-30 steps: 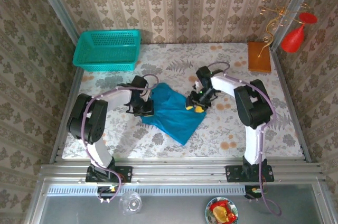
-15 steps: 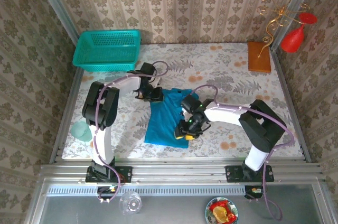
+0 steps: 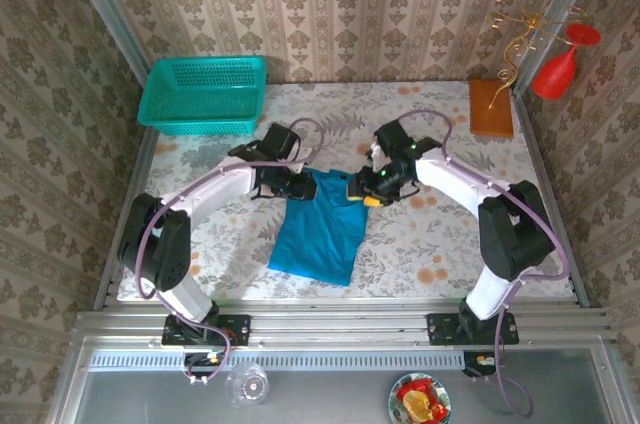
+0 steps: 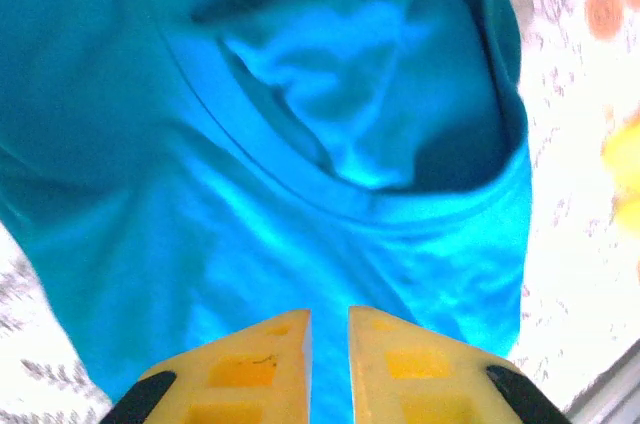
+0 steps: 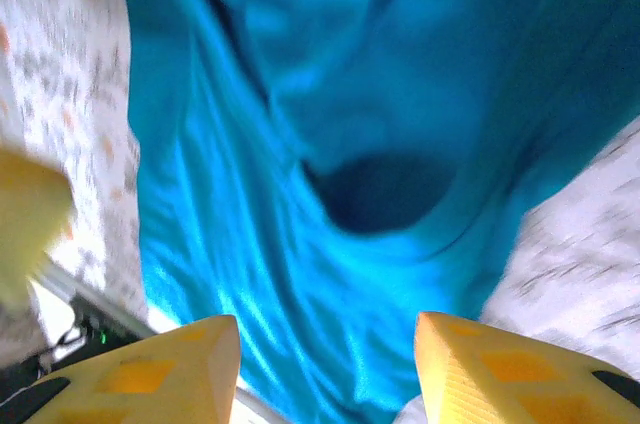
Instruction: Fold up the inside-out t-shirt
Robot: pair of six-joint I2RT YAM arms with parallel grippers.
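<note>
The inside-out t-shirt (image 3: 320,229) lies spread on the flowered table, teal-blue, running from the grippers down toward the near edge. My left gripper (image 3: 300,184) is at its far left corner. In the left wrist view the cloth (image 4: 250,174) with its neckband lies under that gripper (image 4: 329,314), whose yellow fingers stand a narrow slit apart. My right gripper (image 3: 368,194) is at the far right corner. In its wrist view the gripper (image 5: 325,319) is wide open above rumpled cloth (image 5: 300,144), nothing between its fingers.
A turquoise mesh basket (image 3: 205,94) stands at the back left. A brown wooden block (image 3: 490,107) lies at the back right, beside a red funnel-shaped ornament (image 3: 555,69) on a gold wire stand. Bare tablecloth (image 3: 450,234) lies to the right of the shirt.
The right gripper has swung from the shirt's near part back to its far right corner. The shirt now lies longer and flatter. The left jaws have parted slightly.
</note>
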